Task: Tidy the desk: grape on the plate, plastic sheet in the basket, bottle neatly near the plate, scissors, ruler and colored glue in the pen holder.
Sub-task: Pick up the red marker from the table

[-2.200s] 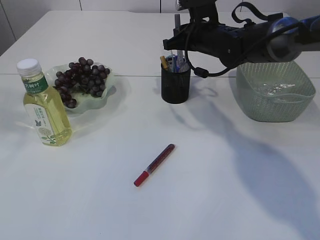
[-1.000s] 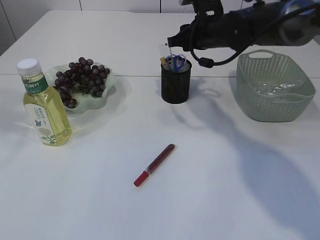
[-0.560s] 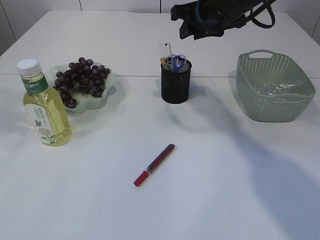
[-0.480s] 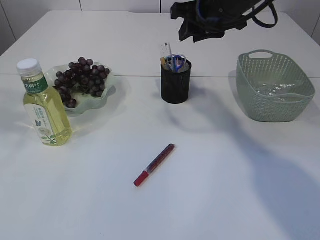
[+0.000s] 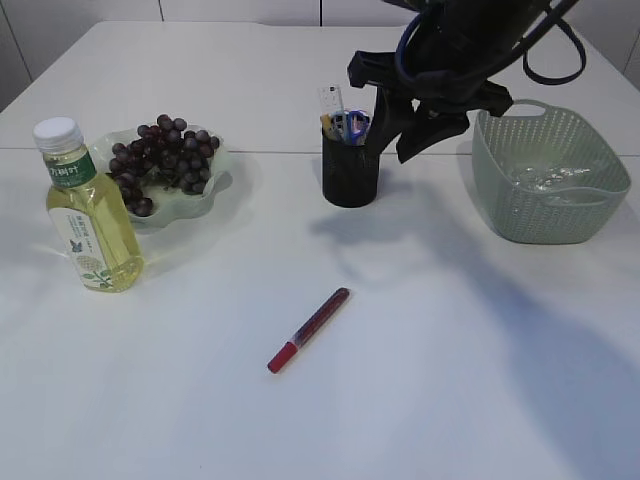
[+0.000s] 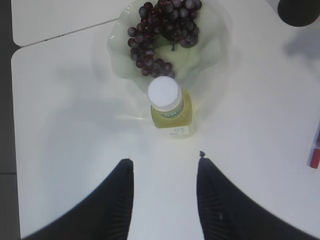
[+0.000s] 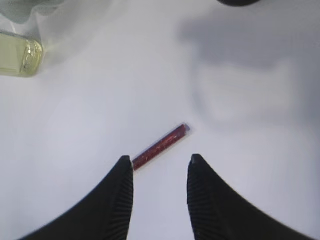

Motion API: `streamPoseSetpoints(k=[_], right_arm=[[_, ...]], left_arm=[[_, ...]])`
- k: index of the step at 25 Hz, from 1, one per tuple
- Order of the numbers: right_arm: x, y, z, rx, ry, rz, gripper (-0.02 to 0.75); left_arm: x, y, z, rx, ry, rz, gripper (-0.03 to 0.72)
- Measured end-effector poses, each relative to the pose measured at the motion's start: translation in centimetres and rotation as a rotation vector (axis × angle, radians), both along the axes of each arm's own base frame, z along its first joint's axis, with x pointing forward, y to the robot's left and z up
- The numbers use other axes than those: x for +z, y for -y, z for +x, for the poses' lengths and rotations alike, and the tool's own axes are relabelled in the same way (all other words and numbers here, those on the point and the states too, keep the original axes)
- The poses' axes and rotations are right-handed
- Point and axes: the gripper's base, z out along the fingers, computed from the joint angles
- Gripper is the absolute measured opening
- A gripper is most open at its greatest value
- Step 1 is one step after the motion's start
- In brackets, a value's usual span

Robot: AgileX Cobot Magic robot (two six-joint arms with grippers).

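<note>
From your exterior view you get the whole desk: the dark mesh pen holder (image 5: 351, 170) stands upright with the blue-handled scissors (image 5: 352, 124) and a pale ruler (image 5: 331, 101) poking out of it, and the right gripper (image 5: 408, 125) hangs just beside its rim, jaws parted with nothing between them. Only that view shows you the pale green woven basket (image 5: 550, 175) with the crumpled clear plastic sheet (image 5: 548, 180) lying inside. The right wrist view gives you what the exterior cannot: a look straight down between the ribbed black fingers (image 7: 118, 200) at the glittery red colored glue (image 7: 161, 146), a slim tube lying flat on the smooth white table (image 5: 450, 380), well apart from the holder. The left wrist view shows the left gripper (image 6: 165, 200) half open and empty, above the table, with the bottle (image 6: 171, 111) upright just ahead, white cap over pale yellow liquid. Beyond the bottle, touching or nearly so, the dark grape (image 6: 162, 30) bunch rests on the wavy translucent green plate (image 6: 210, 50).
</note>
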Motion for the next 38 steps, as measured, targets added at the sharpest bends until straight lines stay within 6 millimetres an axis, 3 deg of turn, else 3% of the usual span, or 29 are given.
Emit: streamPoseSetpoints(k=[4, 12, 18, 22, 28, 38], right_arm=[[-0.2, 0.1, -0.6, 0.011, -0.069, -0.009, 0.284], [-0.5, 0.0, -1.0, -0.202, -0.15, -0.07, 0.283], [-0.9, -3.4, -2.4, -0.26, -0.189, -0.078, 0.282], [-2.8, -5.6, -2.8, -0.292, -0.259, -0.086, 0.282], [-5.1, -6.3, -2.3, -0.401, -0.353, -0.071, 0.281], [-9.2, -7.5, -1.5, -0.438, -0.473, -0.057, 0.281]], left_arm=[[0.0, 0.0, 0.0, -0.001, -0.001, -0.002, 0.307], [0.0, 0.0, 0.0, -0.002, -0.002, -0.005, 0.308], [0.0, 0.2, -0.1, -0.009, -0.009, -0.023, 0.307], [-0.1, 0.3, -0.1, -0.013, -0.014, -0.035, 0.307], [-0.1, 0.4, -0.1, -0.014, -0.015, -0.038, 0.307], [-0.1, 0.4, -0.1, -0.017, -0.019, -0.047, 0.307]])
